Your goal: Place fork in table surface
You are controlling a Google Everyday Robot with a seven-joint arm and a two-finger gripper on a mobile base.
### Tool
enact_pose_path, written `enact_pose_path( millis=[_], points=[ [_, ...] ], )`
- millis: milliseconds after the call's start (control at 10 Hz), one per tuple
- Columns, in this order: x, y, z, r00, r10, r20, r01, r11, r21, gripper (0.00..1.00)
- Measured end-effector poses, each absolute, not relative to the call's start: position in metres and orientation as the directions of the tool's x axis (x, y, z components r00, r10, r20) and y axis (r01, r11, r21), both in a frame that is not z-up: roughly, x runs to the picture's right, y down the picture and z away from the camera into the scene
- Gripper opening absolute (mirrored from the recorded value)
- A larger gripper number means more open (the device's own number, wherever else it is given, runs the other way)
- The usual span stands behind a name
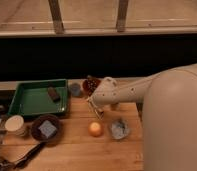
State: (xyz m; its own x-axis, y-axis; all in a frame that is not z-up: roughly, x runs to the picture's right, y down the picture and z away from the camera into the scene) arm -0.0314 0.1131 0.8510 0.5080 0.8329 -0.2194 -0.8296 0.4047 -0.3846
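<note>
At the far left, a white cup (14,124) is seen on the wooden desk (77,150). Some dark utensils (17,159) are laid near the front left corner. A green tray (32,101) is set behind the cup, and a small dark block (53,93) is seen inside it. A dark bowl (46,128) is placed just in front of the tray. A small grey cup (75,90) is found just right of the tray.

The tool (94,105) is held over the middle of the desk, above an orange ball (95,129). It is shut tight on the fork (96,112), which is seen as a thin silver stick, tilted and poking down. Whether the fork's tip is touching the desk cannot be told.

A crumpled grey thing (119,129) is laid right of the ball. The white arm (137,90) is stretched in from the right.
</note>
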Motion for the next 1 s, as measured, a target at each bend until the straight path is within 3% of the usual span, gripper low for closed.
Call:
enact_pose_path(
  millis=[1000],
  points=[
    [-0.067, 0.152, 0.890, 0.582, 0.759, -0.292, -0.765, 0.390, -0.513, 0.00]
  ],
)
